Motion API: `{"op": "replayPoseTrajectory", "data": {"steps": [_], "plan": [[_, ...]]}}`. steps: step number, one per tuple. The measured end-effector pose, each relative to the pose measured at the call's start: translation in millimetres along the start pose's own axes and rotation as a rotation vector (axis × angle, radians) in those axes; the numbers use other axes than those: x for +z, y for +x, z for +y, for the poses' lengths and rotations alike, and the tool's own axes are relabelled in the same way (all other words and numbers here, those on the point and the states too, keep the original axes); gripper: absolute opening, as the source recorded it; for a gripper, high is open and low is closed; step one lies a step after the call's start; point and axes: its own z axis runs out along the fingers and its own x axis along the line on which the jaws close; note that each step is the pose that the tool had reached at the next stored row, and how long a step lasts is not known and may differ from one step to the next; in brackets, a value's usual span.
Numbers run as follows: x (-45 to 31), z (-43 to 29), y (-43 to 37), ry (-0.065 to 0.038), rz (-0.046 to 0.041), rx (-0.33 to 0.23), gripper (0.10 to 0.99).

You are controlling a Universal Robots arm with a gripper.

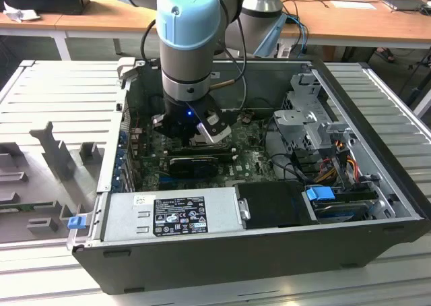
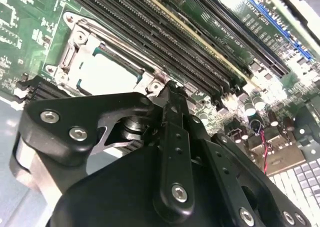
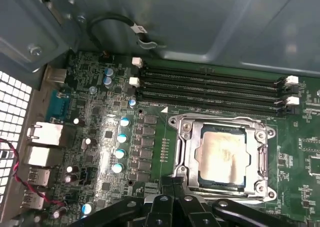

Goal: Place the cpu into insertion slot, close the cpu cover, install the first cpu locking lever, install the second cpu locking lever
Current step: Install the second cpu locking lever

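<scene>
Black gripper linkage (image 2: pixel 172 137) crowds the foreground in the second wrist view, its two fingers pressed together into a single narrow tip with nothing between them. That tip hangs just beside the near edge of the insertion slot (image 3: pixel 222 154), low over the green motherboard (image 3: pixel 125 137). From where I stand, the cpu (image 3: pixel 221 151) already lies flat in the slot, pale and silvery, and the cpu cover (image 3: pixel 262 152) sits folded down around it, framing the chip through its cut-out. Long black memory slots (image 3: pixel 210 89) run alongside the socket, close to it. In the exterior view the arm (image 1: pixel 192 43) reaches straight down into the open computer case (image 1: pixel 269 245), with the gripper (image 1: pixel 202 134) over the board.
</scene>
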Motion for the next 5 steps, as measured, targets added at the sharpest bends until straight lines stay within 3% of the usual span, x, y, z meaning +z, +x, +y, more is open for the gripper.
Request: {"op": "replayPoseTrajectory", "data": {"steps": [5], "plan": [[-5.4, 1.3, -0.1, 0.0, 0.0, 0.0, 0.106]]}}
